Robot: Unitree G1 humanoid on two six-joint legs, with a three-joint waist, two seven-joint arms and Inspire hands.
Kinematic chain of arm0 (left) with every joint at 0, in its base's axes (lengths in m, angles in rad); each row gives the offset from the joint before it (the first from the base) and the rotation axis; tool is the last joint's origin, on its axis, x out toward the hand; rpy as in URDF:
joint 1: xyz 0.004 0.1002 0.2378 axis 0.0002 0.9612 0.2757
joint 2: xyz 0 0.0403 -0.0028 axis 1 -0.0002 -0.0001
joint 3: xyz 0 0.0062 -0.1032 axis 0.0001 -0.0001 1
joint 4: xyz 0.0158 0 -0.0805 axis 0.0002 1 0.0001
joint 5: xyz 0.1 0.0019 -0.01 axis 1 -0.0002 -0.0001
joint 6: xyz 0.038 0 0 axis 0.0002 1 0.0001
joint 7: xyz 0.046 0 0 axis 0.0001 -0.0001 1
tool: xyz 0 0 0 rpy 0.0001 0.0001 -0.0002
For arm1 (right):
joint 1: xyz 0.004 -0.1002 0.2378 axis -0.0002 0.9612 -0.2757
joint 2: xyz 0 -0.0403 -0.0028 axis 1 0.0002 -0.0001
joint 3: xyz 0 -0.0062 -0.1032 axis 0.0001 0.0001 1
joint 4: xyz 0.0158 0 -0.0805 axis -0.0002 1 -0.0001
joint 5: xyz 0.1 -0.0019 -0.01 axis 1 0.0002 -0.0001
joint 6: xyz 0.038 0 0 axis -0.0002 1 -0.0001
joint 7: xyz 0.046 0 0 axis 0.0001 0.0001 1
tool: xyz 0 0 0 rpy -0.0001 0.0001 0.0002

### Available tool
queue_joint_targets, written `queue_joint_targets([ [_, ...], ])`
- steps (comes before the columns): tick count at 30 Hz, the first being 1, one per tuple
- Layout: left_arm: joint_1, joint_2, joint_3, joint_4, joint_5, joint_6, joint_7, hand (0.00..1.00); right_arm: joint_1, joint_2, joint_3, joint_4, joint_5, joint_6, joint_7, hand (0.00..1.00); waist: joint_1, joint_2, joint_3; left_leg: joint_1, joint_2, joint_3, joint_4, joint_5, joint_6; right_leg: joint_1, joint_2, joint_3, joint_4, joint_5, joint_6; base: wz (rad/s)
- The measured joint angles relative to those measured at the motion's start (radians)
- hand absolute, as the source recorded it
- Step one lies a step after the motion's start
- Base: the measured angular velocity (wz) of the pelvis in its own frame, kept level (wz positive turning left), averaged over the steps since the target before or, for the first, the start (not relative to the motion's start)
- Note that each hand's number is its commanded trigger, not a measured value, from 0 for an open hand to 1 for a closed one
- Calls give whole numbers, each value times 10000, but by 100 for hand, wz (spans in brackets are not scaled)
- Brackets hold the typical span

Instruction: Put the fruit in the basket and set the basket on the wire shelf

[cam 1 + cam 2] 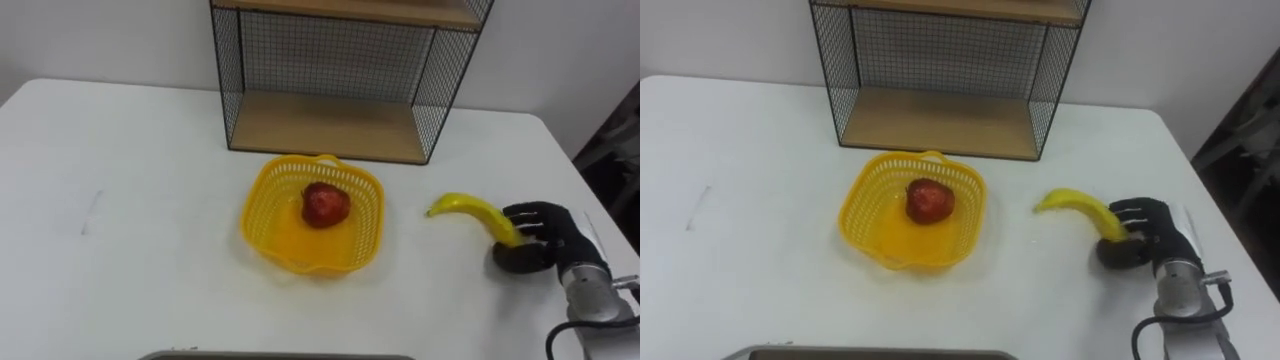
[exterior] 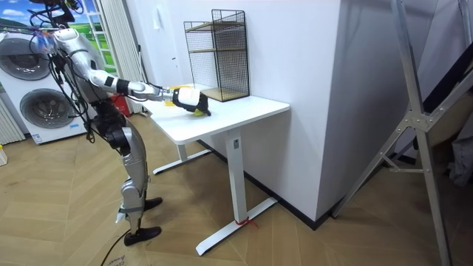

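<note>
We saw the right robot hand [image 1: 548, 228] at the right side of the white bench [image 1: 130, 220], its fingers curled round one end of the banana [image 1: 470, 208], whose free end pointed toward the yellow basket [image 1: 262, 200]. The basket sat near the middle of the bench with a red fruit [image 1: 325, 204] inside it. It was just in front of the wire shelf [image 1: 320, 125], apart from the banana.

Yellow lattice basket [image 1: 270, 215], red apple [image 1: 325, 204], yellow banana [image 1: 472, 210], black hand [image 1: 540, 240], black mesh shelf [image 1: 340, 60] with tan boards, white table [image 1: 130, 200].
</note>
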Motion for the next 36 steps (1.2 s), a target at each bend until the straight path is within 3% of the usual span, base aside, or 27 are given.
queue_joint_targets([
  [8, -55, 24, -51, -22, 0, -3, 458, 0, -55, -81, 6, 51, -456, 218, -116, 100, 107, -40, 14, 27, 13, 21, -57, -30, -37, 0, 21, 43, 22, 4, -7, 0],
  [20, -237, 42, -263, -1, -6, -20, 596, 0, 124, 138, -13, -277, 413, 303, -116, 100, 236, -10, 28, 57, 31, 101, -64, -82, -20, -26, 25, 173, 20, -2, -4, -2],
  [24, -243, 32, -265, -2, -3, -24, 539, 0, 453, 340, 210, -1657, 413, 652, 17, 100, 224, 90, 106, 146, 37, 342, -235, -67, -8, -119, 6, 440, 33, -15, 5, -16],
  [28, -444, 32, -265, 198, -3, -206, 551, 0, 858, 533, 222, -3329, 470, 648, 53, 100, 214, 171, 165, 44, 6, 368, -238, -64, -4, -255, -8, 502, 38, 10, 23, -4],
  [33, -357, -47, -265, 174, 7, -373, 648, 0, 1135, 551, 576, -5352, 827, 547, -140, 100, 210, 291, 78, 58, 4, 353, -399, -61, -14, -310, -7, 500, 42, 10, 23, 1],
  [36, -366, -84, -268, 124, 16, -551, 648, 0, 1121, 569, 617, -6007, 838, 402, -175, 100, 233, 288, 71, 59, 1, 329, -423, -63, -17, -298, -7, 472, 42, 11, 24, 3],
])
